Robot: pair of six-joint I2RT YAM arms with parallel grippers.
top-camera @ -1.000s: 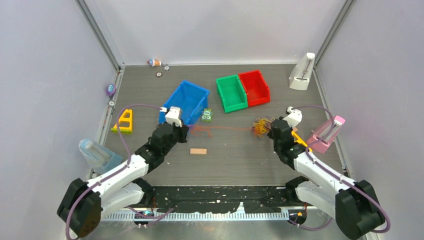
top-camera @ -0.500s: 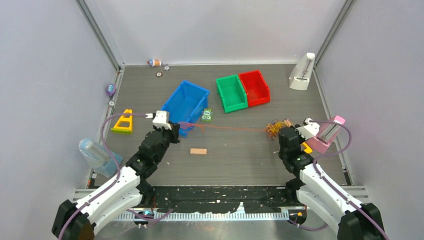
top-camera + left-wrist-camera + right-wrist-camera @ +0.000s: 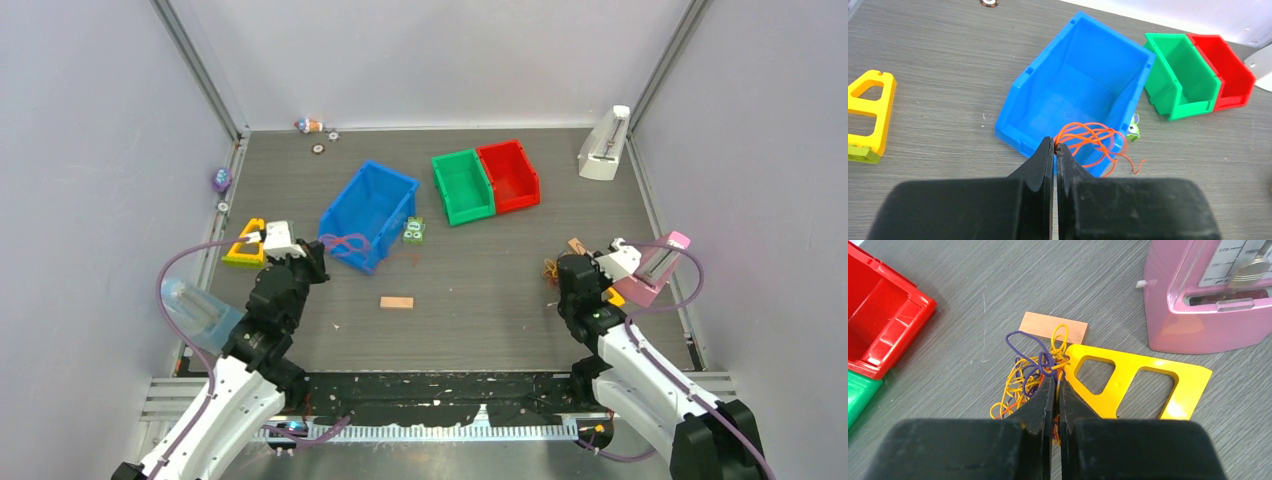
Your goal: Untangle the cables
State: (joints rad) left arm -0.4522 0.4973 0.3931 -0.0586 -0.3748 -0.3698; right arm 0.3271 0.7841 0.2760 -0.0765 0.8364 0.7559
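Broadly, from the top camera we judge the job about a third done. The loose bundle of thin orange-red cable loops (image 3: 345, 245) sits alone by the near corner of the open blue plastic bin (image 3: 372, 205). It is well apart from the small tangle of yellow and purple cables (image 3: 550, 270) over the right of the grey worktop (image 3: 470, 320), near the pink metronome-like box (image 3: 662, 262). The left claw (image 3: 318, 258) is at the orange-red bundle and the right claw (image 3: 560, 275) at the tangle, though this view is too small for us to read either grip. In the left wrist view the left claw (image 3: 1054, 147) is pinched all but shut, its tips nipping one end of the orange-red cable loops (image 3: 1090, 142), which spread in front of the blue bin's near wall (image 3: 1018, 135). The green plastic bin (image 3: 1173, 80) and red plastic bin (image 3: 1228, 70) stand side by side beyond. In the right wrist view the right claw (image 3: 1054, 382) is likewise narrowed to a sliver, clamped on strands at the near edge of the tangle of yellow and purple cables (image 3: 1030, 367). That tangle hangs in front of a flat tan wooden block (image 3: 1038, 325) and the corner of a flat yellow triangular frame (image 3: 1128, 380). What is left, as we see it, is parting yellow from purple, and a thin orange thread low in that bunch may need drawing out too.
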